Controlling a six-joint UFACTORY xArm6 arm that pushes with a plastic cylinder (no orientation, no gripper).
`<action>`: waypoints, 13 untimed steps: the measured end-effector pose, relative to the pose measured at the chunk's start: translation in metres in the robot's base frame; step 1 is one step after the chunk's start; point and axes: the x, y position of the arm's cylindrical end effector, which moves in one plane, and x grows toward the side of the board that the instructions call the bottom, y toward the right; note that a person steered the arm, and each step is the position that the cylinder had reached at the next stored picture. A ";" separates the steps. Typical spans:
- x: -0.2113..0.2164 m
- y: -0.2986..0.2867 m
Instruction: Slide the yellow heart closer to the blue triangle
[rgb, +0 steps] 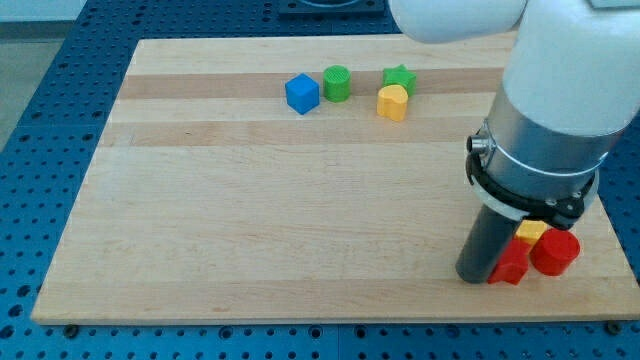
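Observation:
The yellow heart (393, 102) lies near the view's top, just below the green star (400, 78). A blue block (302, 94), cube-like in shape, sits to its left, with a green cylinder (337, 83) between them. I see no blue triangle; the arm may hide it. My tip (477, 279) rests on the board at the view's bottom right, far from the heart. It touches the left side of a red block (510, 266).
A second red block (556, 253) and a small yellow block (531, 232) cluster right of my tip, near the wooden board's (250, 220) right edge. The white arm body (560, 90) covers the board's upper right corner. Blue perforated table surrounds the board.

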 end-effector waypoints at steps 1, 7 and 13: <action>-0.002 -0.033; -0.223 -0.145; -0.237 -0.028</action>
